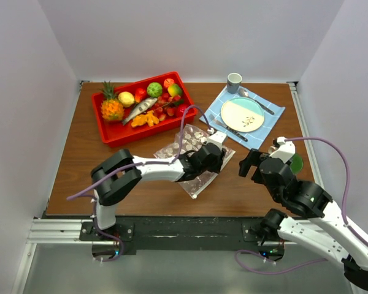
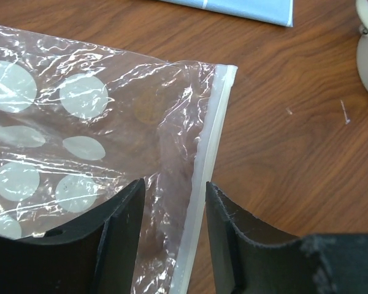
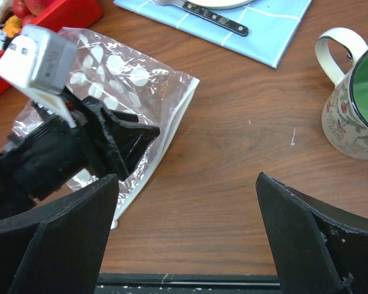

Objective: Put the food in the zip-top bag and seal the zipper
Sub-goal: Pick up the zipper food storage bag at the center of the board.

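The zip-top bag (image 2: 110, 135) looked limp, slippery — best pinched at its stiffer zipper (image 2: 214, 122), which the half-open left pincer (image 2: 172, 190) straddled, clamping nothing.

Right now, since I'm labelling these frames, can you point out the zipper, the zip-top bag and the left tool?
zipper (image 2: 213, 125): left wrist view, middle of the ridged strip.
zip-top bag (image 2: 83, 95): left wrist view, on a white dot of its panel.
left tool (image 2: 172, 190): left wrist view, midway between its fingertips.
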### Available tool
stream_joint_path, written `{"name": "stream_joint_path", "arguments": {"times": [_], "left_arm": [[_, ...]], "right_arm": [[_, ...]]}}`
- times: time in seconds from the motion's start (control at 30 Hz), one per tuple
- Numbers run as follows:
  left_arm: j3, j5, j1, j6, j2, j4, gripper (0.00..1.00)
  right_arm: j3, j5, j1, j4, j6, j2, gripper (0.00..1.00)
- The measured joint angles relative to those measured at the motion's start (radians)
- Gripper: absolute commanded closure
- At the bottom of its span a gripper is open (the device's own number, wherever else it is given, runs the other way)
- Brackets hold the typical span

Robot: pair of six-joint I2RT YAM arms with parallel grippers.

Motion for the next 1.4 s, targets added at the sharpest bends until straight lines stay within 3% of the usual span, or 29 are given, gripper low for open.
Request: {"name": "stream_joint_path", "arguments": {"times": [0.5,0.9,1.1,1.4], "left_arm": [[0.050,-0.042,-0.032,0.006,0.089,0.014,0.44],[0.051,-0.085,-0.034,0.011,0.114,0.016,0.69],[0.051,-0.099,-0.034,0.014,0.122,0.017,0.99],[0.021,-0.118,-0.033,0.014,0.017,0.010,1.00]], "right_arm": [[0.000,0.000,0.000,-0.032,0.023,-0.011,0.01],[-0.008,0.000,0.000,-0.030,0.027,-0.012,0.01],[-0.020,0.000,0.000,-0.014,0.027,-0.012,0.01],[-0.111,-0.058,0.000,0.104,0.017,0.010,0.02]]}}
